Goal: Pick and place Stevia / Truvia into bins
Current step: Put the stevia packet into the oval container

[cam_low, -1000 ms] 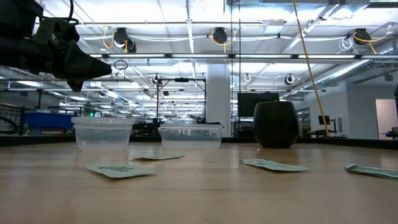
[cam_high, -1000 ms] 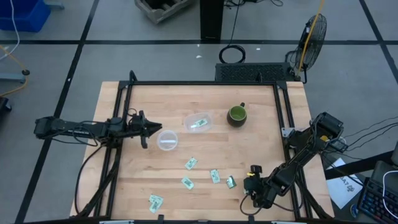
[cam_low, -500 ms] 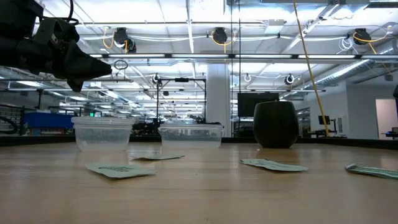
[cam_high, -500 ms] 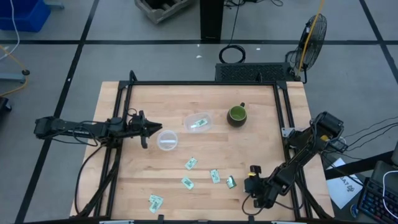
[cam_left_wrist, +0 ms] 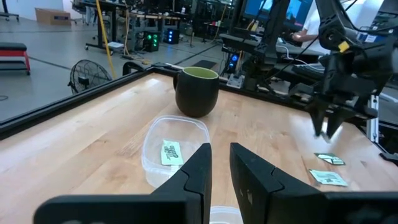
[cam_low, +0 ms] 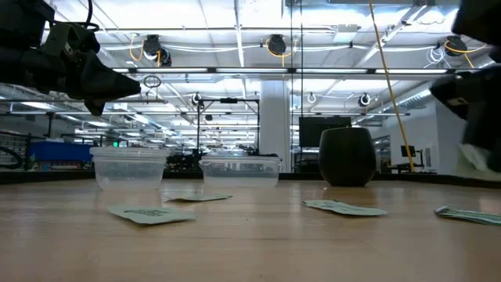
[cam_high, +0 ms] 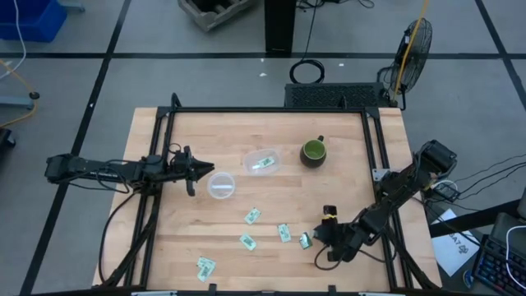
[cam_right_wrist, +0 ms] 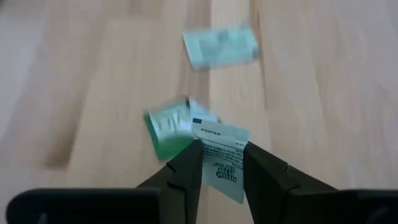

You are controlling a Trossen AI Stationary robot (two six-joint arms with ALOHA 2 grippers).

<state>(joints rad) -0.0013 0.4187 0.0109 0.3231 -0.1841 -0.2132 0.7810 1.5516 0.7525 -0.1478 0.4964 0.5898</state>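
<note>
Several pale green and white Stevia sachets lie flat on the wooden table, among them one (cam_high: 305, 240) just beside my right gripper (cam_high: 317, 241) and another (cam_high: 252, 215) nearer the middle. One sachet (cam_left_wrist: 170, 151) lies in the rounded-square tub (cam_high: 262, 161). My right gripper (cam_right_wrist: 222, 158) is shut on a white printed sachet (cam_right_wrist: 219, 149), above the table near its near right part. My left gripper (cam_high: 203, 170) hovers at the left rim of the round tub (cam_high: 220, 185), empty, with only a narrow gap between its fingers (cam_left_wrist: 200, 168). My right gripper holds the white printed sachet between its two fingers. The sachet spans the gap from finger to finger, its printed face (cam_right_wrist: 217, 146) toward the wrist camera. It is lifted clear of the table, above a green sachet (cam_right_wrist: 168, 127) that lies below.
A dark green mug (cam_high: 313, 151) stands right of the rounded-square tub. Black frame rails run along the table's left (cam_high: 156, 164) and right (cam_high: 376, 164) sides. Bare wood lies between the tubs and the loose sachets.
My right gripper has gone toward the table's left edge and a little toward the far edge, carrying its sachet, and now stands beside the rightmost loose sachet. It has come into the low view at the right. The sachets on the table have not moved.
</note>
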